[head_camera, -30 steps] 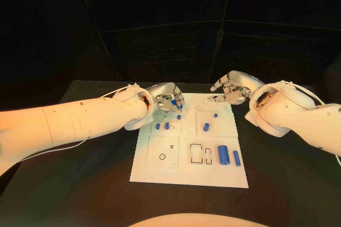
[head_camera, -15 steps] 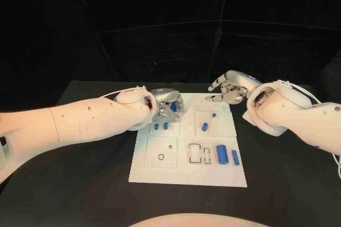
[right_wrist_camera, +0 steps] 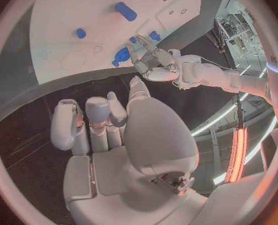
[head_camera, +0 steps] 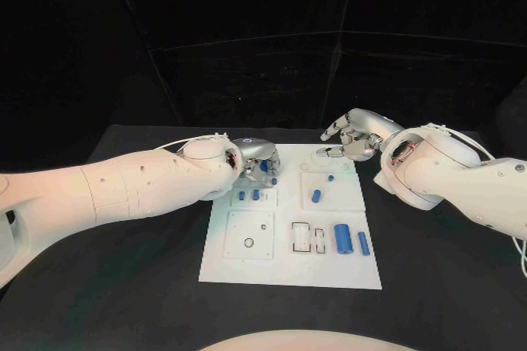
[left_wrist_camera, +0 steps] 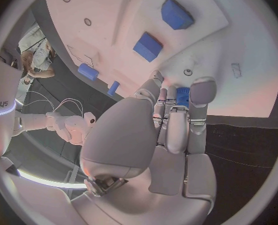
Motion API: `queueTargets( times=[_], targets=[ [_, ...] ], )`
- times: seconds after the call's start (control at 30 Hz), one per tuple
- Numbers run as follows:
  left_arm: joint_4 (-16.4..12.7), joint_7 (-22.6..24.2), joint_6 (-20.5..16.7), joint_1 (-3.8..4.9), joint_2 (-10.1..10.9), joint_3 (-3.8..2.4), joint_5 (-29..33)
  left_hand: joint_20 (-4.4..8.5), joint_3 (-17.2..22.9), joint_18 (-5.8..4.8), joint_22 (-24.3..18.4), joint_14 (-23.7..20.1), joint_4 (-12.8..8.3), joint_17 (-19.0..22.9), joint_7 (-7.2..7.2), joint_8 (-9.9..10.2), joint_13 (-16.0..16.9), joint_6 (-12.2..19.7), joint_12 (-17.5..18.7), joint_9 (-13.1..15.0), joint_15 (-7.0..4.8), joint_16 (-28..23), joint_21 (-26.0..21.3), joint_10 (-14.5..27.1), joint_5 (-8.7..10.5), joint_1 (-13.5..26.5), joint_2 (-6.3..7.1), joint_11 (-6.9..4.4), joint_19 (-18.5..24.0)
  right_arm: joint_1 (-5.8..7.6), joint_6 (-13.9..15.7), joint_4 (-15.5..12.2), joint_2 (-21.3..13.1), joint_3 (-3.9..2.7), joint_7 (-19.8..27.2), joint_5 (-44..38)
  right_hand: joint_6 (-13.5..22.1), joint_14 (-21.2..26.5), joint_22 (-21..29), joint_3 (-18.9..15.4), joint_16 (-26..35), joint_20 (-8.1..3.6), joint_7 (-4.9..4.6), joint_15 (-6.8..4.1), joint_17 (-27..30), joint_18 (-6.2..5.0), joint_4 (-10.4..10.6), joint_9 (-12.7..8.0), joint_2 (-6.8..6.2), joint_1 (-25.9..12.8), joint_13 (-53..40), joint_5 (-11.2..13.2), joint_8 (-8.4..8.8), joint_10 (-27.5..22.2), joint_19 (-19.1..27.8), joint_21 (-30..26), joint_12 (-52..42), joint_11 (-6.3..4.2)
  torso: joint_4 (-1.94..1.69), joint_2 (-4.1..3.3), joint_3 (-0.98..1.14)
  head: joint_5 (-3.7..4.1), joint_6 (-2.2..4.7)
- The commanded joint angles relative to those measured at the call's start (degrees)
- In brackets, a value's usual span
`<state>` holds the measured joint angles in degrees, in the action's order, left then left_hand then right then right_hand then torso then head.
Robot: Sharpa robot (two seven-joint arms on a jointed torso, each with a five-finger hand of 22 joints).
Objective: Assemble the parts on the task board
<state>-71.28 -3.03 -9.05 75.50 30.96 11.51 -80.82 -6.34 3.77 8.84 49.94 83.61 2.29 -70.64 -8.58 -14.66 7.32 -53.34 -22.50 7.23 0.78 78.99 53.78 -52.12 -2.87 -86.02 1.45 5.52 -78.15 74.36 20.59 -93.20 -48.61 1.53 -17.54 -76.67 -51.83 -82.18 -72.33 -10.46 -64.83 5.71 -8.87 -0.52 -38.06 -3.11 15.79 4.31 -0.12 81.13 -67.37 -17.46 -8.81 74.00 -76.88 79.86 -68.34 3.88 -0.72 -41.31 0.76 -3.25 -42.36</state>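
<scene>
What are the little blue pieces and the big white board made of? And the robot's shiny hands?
The blue parts look like matte plastic: even colour, no glint. The task board seems to be smooth white plastic or painted sheet, flat with cut-out recesses; hard to tell which. The left hand and right hand look like brushed silver metal or metal-coloured plastic, with a soft sheen.
</scene>
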Motion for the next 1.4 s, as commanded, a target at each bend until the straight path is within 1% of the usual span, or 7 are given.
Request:
queueTargets(
  times=[0.03, 0.2, 0.37, 0.67, 0.97, 1.2, 1.4],
  targets=[
    [0.2, -0.6, 1.0, 0.02, -0.3, -0.04, -1.2, 0.10, 0.9, -0.98, 0.8, 0.5, 0.0, -0.2, 0.13, 0.4, -0.3, -0.9, 0.3, -0.2, -0.16, 0.5, 0.8, -0.9, -0.11, 0.1, -0.54, 0.00, -0.7, 0.10, 0.1, 0.0, 0.1, -0.03, 0.5, -0.3, 0.4, 0.5, 0.0, -0.1, 0.2, 0.13, -0.06, -0.08, -0.1, -1.14, 0.4, -0.1, 0.55, 0.1, 0.0, -0.3, -0.38, -0.3, 0.3, -0.3, 0.3, 0.02, 0.05, -0.02, 0.00, -0.05, -0.06],
    [0.3, -0.3, 0.9, -0.06, -0.7, -0.04, -1.2, 0.43, 3.0, -1.63, 4.7, 1.1, -0.2, -1.0, 0.52, 0.6, -1.1, -2.3, 0.4, -0.6, -0.64, 1.3, 4.5, -3.4, -0.12, 0.0, -0.82, -0.53, -2.1, 0.10, 0.0, 0.0, 0.2, -0.03, 0.5, -0.3, 0.4, 0.5, 0.0, -0.1, 0.2, 0.13, -0.06, -0.08, -0.1, -1.13, 0.4, -0.1, 0.58, 0.1, -0.1, -0.3, -0.41, -0.2, 0.3, -0.3, 0.2, 0.01, 0.02, -0.01, 0.03, 0.01, -0.13],
    [0.3, -0.2, 1.3, -0.14, -0.8, -0.04, -1.2, 0.77, 5.2, -2.02, 7.1, 1.2, 0.0, 0.0, 0.70, 1.5, -2.4, -3.3, 1.7, -1.4, -0.91, 1.1, 6.6, -5.2, -0.06, 0.9, 0.17, -0.79, -2.7, 0.10, 0.0, 0.1, 0.2, -0.03, 0.5, -0.3, 0.3, 0.5, 0.0, -0.1, 0.2, 0.13, -0.05, -0.08, -0.1, -1.13, 0.5, -0.1, 0.59, 0.1, -0.1, -0.3, -0.42, -0.2, 0.3, -0.3, 0.2, 0.01, 0.00, -0.02, 0.03, 0.14, -0.10],
    [0.3, -0.8, 1.3, -0.31, -0.9, -0.05, -1.2, 0.86, 6.5, -2.32, 9.0, 1.2, 0.0, 1.0, 0.54, 2.7, -3.2, -3.0, 2.7, -2.2, -0.91, 0.8, 8.2, -6.2, -0.11, 1.9, 1.74, -0.80, -3.0, 0.10, 0.0, 0.1, 0.3, -0.03, 0.6, -0.3, 0.3, 0.5, 0.0, -0.1, 0.3, 0.13, -0.04, -0.08, -0.1, -1.14, 0.5, -0.1, 0.62, 0.1, -0.1, -0.3, -0.46, -0.2, 0.3, -0.3, 0.2, 0.01, 0.00, 0.02, 0.03, 0.09, -0.08],
    [0.3, -1.4, 1.8, -0.39, -0.9, -0.05, -1.2, 0.87, 7.2, -2.42, 9.7, 1.4, -0.2, 1.4, 0.48, 3.5, -3.5, -2.8, 3.5, -2.6, -0.92, 0.8, 8.8, -6.3, -0.09, 2.4, 2.69, -0.74, -3.2, 0.10, 0.0, 0.1, 0.4, -0.03, 0.6, -0.3, 0.3, 0.5, 0.0, -0.1, 0.3, 0.13, -0.04, -0.08, -0.1, -1.14, 0.5, -0.1, 0.64, 0.1, -0.1, -0.3, -0.49, -0.2, 0.3, -0.3, 0.2, 0.00, 0.00, 0.02, 0.05, 0.14, -0.13],
    [0.1, -1.4, 2.1, -0.42, -0.9, -0.05, -1.2, 0.91, 8.2, -2.50, 10.3, 1.6, -0.3, 1.7, 0.61, 3.7, -3.6, -3.3, 3.8, -2.8, -1.04, 0.7, 9.3, -6.9, -0.09, 2.5, 2.69, -0.85, -3.4, 0.10, -0.1, 0.1, 0.4, -0.03, 0.6, -0.3, 0.3, 0.5, 0.0, -0.1, 0.3, 0.13, -0.03, -0.08, 0.0, -1.14, 0.5, -0.1, 0.67, 0.1, -0.1, -0.3, -0.51, -0.2, 0.3, -0.3, 0.2, 0.00, -0.02, 0.01, 0.05, 0.18, -0.14],
    [0.0, -1.1, 2.0, -0.43, -0.9, -0.05, -1.2, 1.25, 10.1, -2.57, 11.0, 1.8, -0.7, 2.0, 1.30, 3.5, -3.6, -5.3, 4.3, -2.7, -1.52, 0.7, 9.9, -9.0, -0.09, 2.4, 2.58, -1.49, -3.6, 0.10, -0.1, 0.1, 0.4, -0.03, 0.5, -0.3, 0.3, 0.5, 0.0, -0.1, 0.3, 0.13, -0.03, -0.08, 0.0, -1.14, 0.5, -0.1, 0.67, 0.1, -0.1, -0.3, -0.51, -0.2, 0.3, -0.3, 0.2, 0.00, -0.02, 0.01, 0.05, 0.16, -0.17]
  ],
)
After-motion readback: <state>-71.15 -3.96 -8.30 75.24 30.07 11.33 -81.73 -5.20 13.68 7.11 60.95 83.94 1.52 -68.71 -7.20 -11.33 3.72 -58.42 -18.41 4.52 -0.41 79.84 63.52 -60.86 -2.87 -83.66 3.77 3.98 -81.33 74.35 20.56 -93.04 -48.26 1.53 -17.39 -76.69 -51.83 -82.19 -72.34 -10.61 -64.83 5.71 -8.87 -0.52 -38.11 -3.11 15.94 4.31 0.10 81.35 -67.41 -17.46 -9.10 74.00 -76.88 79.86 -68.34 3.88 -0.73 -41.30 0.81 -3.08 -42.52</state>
